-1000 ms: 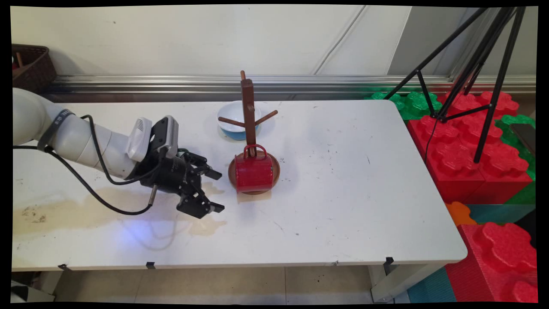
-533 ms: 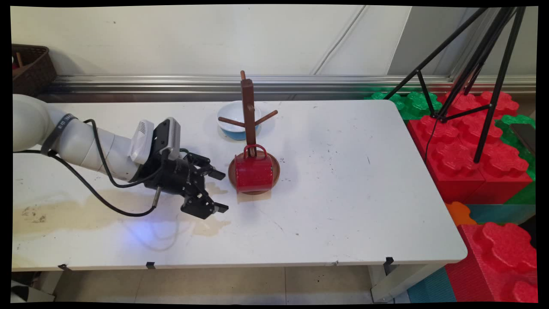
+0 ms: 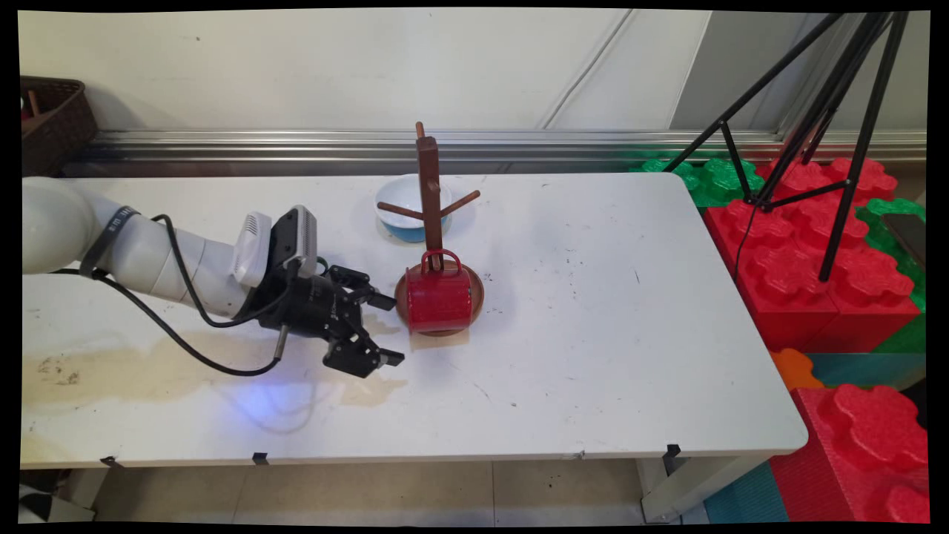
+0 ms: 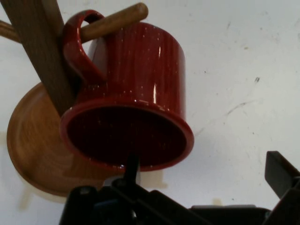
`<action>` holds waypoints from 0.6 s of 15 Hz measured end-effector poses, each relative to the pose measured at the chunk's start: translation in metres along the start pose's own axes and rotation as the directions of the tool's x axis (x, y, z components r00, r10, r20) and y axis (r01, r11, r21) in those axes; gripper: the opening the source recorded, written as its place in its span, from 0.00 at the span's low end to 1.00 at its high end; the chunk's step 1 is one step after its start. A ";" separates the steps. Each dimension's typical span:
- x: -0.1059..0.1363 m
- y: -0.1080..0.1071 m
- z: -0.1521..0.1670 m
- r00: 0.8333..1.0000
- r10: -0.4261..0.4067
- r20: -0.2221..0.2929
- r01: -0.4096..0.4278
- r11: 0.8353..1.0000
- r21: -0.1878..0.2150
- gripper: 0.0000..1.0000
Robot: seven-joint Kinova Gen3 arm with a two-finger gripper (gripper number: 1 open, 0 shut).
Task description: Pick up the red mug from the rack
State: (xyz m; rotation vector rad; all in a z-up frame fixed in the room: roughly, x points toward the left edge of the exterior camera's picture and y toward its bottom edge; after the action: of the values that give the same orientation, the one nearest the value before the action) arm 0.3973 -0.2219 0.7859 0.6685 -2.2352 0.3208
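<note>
The gripper (image 3: 393, 330) stands wide open and holds nothing, low over the white table (image 3: 593, 334), just left of the red mug (image 3: 439, 298) and not touching it. One finger (image 3: 380, 301) reaches toward the mug's left side and the other (image 3: 388, 359) lies nearer the table's front edge. The mug hangs on its side by its handle on a low peg of the wooden mug tree (image 3: 429, 194), above the tree's round base (image 3: 477, 294). In the hand view, the mug's (image 4: 136, 93) open mouth faces the camera. Behind the tree sits a white-and-blue bowl (image 3: 400, 211).
</note>
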 end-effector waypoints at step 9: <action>-0.003 0.002 0.009 0.997 -0.060 -0.048 0.061 0.998 0.011 1.00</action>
State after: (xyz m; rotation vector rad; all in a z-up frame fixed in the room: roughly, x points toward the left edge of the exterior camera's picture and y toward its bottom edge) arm 0.3926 -0.2227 0.7779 0.7261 -2.1647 0.3178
